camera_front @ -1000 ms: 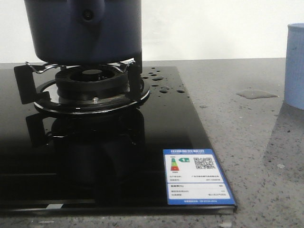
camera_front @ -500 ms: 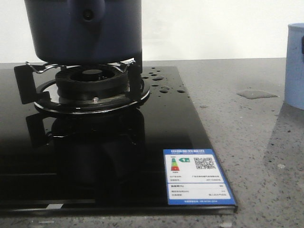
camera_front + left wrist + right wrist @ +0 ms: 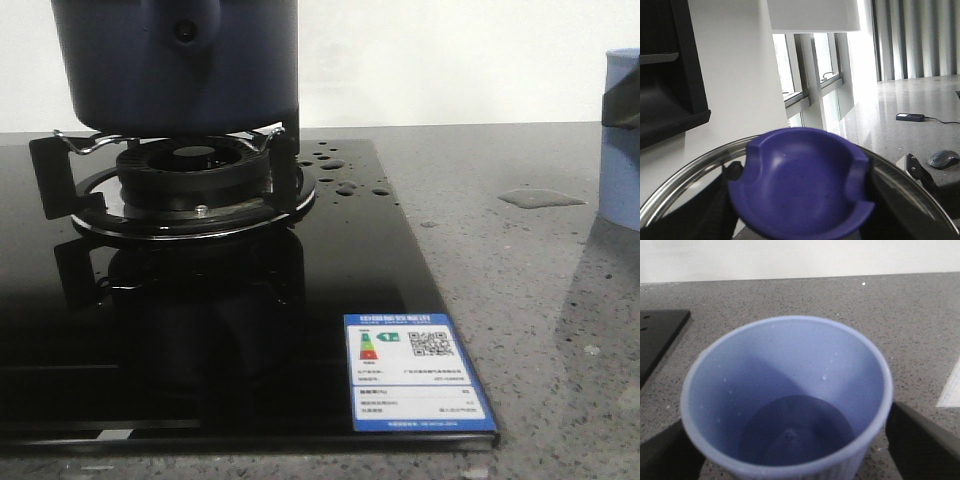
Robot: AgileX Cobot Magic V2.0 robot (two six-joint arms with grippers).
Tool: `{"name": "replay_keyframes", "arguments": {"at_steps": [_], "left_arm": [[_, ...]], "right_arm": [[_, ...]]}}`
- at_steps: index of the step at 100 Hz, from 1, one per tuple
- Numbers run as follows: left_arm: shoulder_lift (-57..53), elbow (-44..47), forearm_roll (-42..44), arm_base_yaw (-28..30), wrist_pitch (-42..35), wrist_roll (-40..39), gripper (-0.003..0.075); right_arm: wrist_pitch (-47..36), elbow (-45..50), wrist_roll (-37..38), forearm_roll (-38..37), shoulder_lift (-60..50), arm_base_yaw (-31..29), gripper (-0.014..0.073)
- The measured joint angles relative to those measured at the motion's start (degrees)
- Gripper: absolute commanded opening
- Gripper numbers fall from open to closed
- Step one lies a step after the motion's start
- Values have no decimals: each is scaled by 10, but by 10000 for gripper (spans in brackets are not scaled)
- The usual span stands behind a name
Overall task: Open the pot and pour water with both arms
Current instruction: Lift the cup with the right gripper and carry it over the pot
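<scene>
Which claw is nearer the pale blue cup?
Right. The right claw straddles the cup, one finger on each side; the left claw is at the purple lid knob.

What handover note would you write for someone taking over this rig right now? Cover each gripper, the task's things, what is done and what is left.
Left gripper: fingers visible either side of the knob; its wrist view is filled by a blue knob on a steel-rimmed lid.
Right gripper: fingers either side of the cup, contact unclear.
Pot: on the burner.
Cup: on the counter right of the hob, some water inside.
Done: arms positioned.
Left: whether the lid is off is unclear; pouring remains.
</scene>
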Motion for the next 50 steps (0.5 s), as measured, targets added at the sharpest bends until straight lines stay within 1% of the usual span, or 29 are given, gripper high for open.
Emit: {"name": "replay_keyframes", "arguments": {"at_steps": [9, 18, 25, 37, 42, 50], "left_arm": [[0, 0, 1, -4, 3, 0, 294], [0, 0, 1, -9, 3, 0, 294], [0, 0, 1, -11, 3, 0, 294], [0, 0, 1, -13, 6, 0, 294], [0, 0, 1, -13, 6, 0, 294], [0, 0, 1, -13, 6, -1, 294]], "right_arm": [[-8, 0, 50, -35, 16, 0, 634], [-12, 0, 74, -51, 28, 0, 615], [-12, 0, 80, -56, 36, 0, 547], [-13, 0, 83, -62, 41, 0, 368], [-13, 0, 85, -67, 41, 0, 307], [-13, 0, 85, -74, 41, 0, 245]]}}
